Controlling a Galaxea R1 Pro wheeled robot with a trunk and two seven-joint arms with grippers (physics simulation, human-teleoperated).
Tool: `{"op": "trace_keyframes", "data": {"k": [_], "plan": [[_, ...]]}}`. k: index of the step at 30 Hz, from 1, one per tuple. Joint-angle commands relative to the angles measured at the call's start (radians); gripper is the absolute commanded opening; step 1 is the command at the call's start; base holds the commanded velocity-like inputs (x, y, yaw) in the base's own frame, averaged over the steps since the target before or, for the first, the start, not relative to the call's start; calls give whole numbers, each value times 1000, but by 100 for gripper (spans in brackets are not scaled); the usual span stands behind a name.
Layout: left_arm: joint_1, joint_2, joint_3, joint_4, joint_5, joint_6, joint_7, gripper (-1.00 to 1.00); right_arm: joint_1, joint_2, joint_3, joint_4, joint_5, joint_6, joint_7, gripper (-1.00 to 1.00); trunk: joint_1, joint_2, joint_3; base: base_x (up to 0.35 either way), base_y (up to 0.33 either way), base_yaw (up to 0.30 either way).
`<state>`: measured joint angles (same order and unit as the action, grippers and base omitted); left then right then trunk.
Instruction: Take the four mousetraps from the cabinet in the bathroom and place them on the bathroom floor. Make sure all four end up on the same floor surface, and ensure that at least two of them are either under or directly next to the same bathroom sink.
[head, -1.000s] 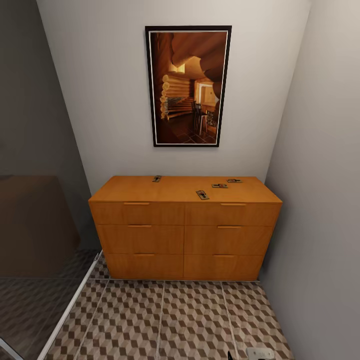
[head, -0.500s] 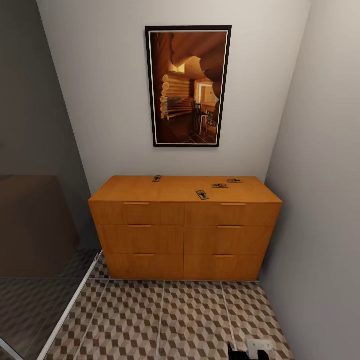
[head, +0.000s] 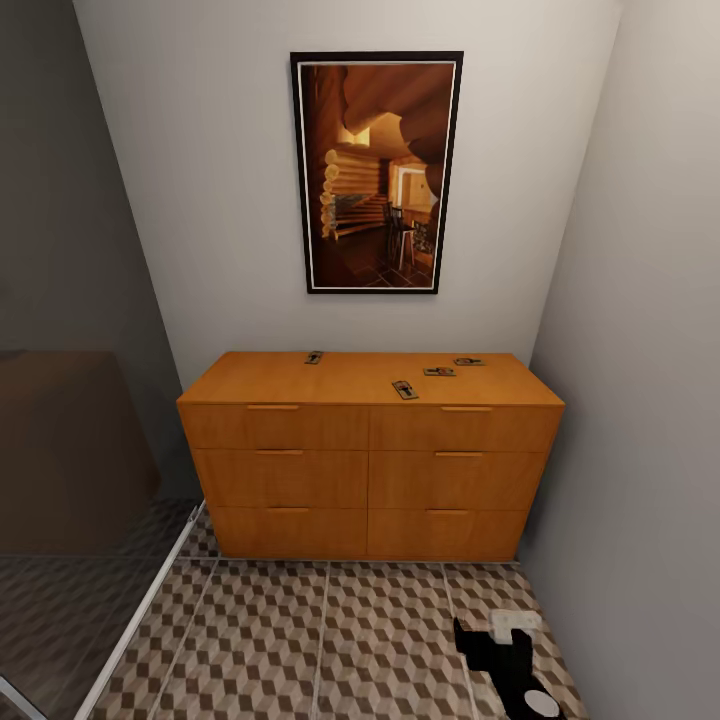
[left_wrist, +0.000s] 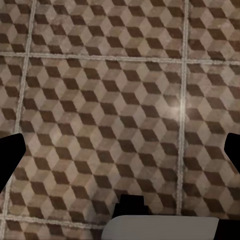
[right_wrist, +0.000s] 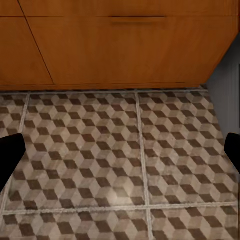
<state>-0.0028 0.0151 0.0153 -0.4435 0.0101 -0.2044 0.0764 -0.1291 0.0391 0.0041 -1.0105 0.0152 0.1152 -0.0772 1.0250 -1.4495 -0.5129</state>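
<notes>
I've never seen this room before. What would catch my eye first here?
Probably the tall framed picture glowing on the pale back wall. Right below it stands the orange-brown cabinet, with four small mousetraps scattered on its top. The cube-patterned bathroom floor in front is busy too.

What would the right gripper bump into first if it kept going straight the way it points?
Probably the floor. The right gripper points down at bare tiles just in front of the cabinet, with nothing between its open fingers.

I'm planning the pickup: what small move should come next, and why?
Probably raise the right hand toward the cabinet top. All four mousetraps lie there, three toward its right side, while that hand is low over the bathroom floor, open and empty.
</notes>
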Motion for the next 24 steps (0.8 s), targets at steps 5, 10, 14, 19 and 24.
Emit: {"op": "trace_keyframes", "data": {"k": [5,10,14,19,24], "plan": [[0,-1,0,1,1,-3,2,100,0,0,0,-104,1,115,-3,100,0,-1,-1,0,0,0],[0,-3,0,2,1,-3,2,100,0,1,0,-230,1,235,-2,100,0,-1,-1,0,0,0],[0,-5,0,2,1,-3,2,100,-3,0,0,-309,2,285,-5,100,0,-1,-1,0,0,0],[0,-10,0,2,1,-3,2,100,-22,0,0,-389,14,338,-24,100,0,-1,-1,0,0,0],[0,-13,-1,3,1,-3,2,100,-94,1,0,-413,20,417,-53,100,0,-1,-1,0,0,0]]}}
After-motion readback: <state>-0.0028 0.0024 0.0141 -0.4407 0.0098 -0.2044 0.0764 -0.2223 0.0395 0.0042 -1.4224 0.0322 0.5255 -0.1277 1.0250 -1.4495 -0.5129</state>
